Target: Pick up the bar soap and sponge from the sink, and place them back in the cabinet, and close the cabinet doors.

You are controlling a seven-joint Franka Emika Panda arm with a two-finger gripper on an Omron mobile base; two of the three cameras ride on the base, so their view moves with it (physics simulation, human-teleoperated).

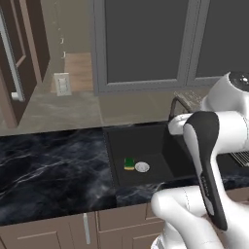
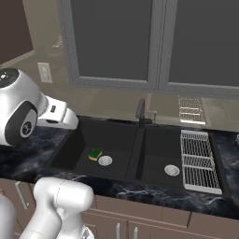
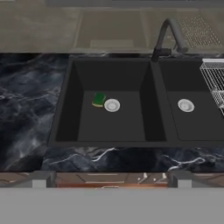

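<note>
Black marble counter [image 3: 30, 109] runs along the wall under grey-framed window panes [image 2: 112, 42], with the black double-basin sink [image 3: 65, 100] cut into it. Sponge [image 3: 99, 99], green over yellow, lies flat on the floor of the left basin, just beside the silver drain [image 3: 112, 105] and roughly mid-basin, so it's reachable straight down with no wall in the way. Can't spot the orange-pink bar soap in either basin from any angle; right basin has just its own drain [image 3: 186, 105], and a wire rack [image 2: 200, 161] sits over the sink's right edge. Dark faucet [image 3: 168, 37] stands at the back edge on the divider, out of the drop path. Gripper [image 3: 109, 180] is held high and back over the front edge of the counter, looking down into the sink, jaws spread wide and empty; reads as a survey/pre-approach pose, nothing grasped yet. Cabinet doors: one brown door [image 1: 12, 73] with a silver bar handle hangs open at the far left edge of the left base view, presumably left that way so items can go in. My read: task is at the start, next move is descending onto the sponge. It's small and low, so the fingers need to straddle it without catching the drain.
</note>
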